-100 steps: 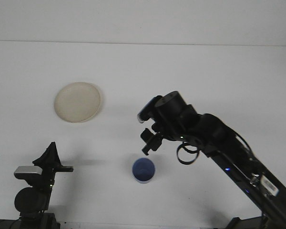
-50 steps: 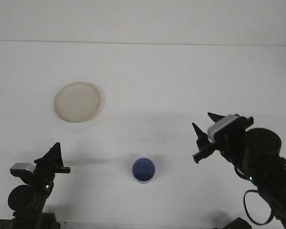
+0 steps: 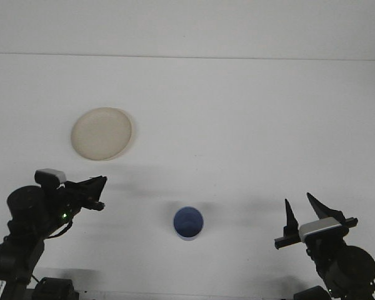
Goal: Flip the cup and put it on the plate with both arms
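While nothing holds it, sits alone near the front edge of the white tabletop [image 3: 237, 106], about halfway along: blue cup [image 3: 188, 224]. Stands upright, open mouth facing up, dark blue inside showing. Touches neither arm.

Lies well apart from the cup, back and toward the left side of the tabletop: round cream plate [image 3: 102, 133]. Flat, bare, nothing on top.

Hangs above the front left corner: left gripper [image 3: 95, 189]. Black, with a small white block on the back and a tiny green light. Points right, toward the cup, tips seemingly close together. Cannot tell how far open or whether shut, because the two fingers overlap from this side. Holds nothing that shows. Stays clear of the cup, with bare white tabletop between.

Hangs above the front right corner: right gripper [image 3: 302, 212]. Black too, with a grey block below the fingers. Points up and back. Two thin pointed fingers [image 3: 315, 205] spread apart in a V, with white tabletop showing in the gap. Open and holding nothing. Also well apart from the cup.
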Controlling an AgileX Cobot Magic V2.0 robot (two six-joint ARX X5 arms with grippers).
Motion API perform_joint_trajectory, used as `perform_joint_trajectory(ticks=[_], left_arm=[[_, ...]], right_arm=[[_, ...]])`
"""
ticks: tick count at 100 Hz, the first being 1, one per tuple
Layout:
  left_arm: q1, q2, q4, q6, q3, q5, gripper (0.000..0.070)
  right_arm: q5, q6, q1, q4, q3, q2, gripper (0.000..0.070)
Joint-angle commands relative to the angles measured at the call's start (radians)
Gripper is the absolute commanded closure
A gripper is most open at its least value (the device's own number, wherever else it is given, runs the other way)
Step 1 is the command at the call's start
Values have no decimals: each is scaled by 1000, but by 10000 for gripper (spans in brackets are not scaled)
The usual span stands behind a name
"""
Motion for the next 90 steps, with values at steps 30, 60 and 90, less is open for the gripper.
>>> perform_joint_trajectory(ticks=[30,60,90], left_arm=[[-244,332,-206,111,260,10,190],[-486,601,-360,163,424,0,190],[-634,785,-357,163,484,-93,191]], right_arm=[[40,22,-3,35,12,-60,336],[40,22,-3,35,12,-60,336],[36,22,-3,35,12,-60,336]])
